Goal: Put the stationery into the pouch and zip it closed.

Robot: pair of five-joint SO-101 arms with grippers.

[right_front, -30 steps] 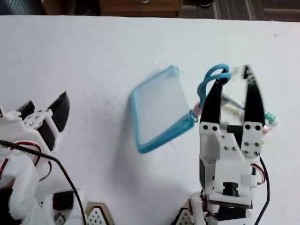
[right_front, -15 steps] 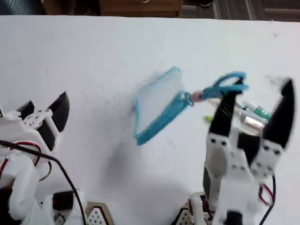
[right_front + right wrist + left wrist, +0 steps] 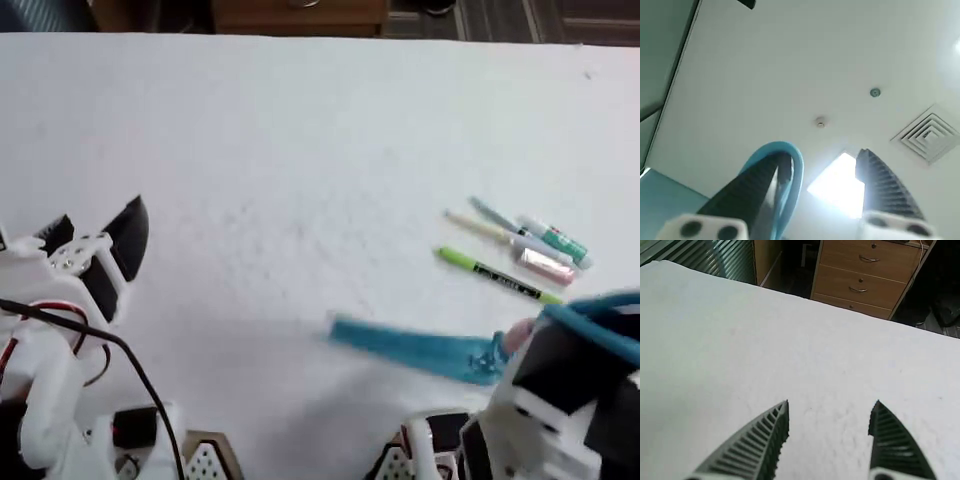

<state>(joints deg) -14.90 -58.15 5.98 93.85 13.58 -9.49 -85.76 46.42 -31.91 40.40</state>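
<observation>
Right gripper (image 3: 824,156) jaws wide, pouch (image 3: 410,348) hangs edge-on off 1 finger by its strap (image 3: 797,170), just robot-side of the pens (image 3: 515,255). I'd lay it flat beside the pens, slowly, so the strap can't slip. Left gripper (image 3: 830,403) wide, well apart from pens.

White arms (image 3: 50,400), black toothed end effectors (image 3: 830,407)

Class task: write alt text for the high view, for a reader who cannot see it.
A blue pouch, seen edge-on, is hooked by its loop on the right arm at the near right of a white table. Several pens and markers lie just beyond it; the left gripper sits open, near left.
</observation>
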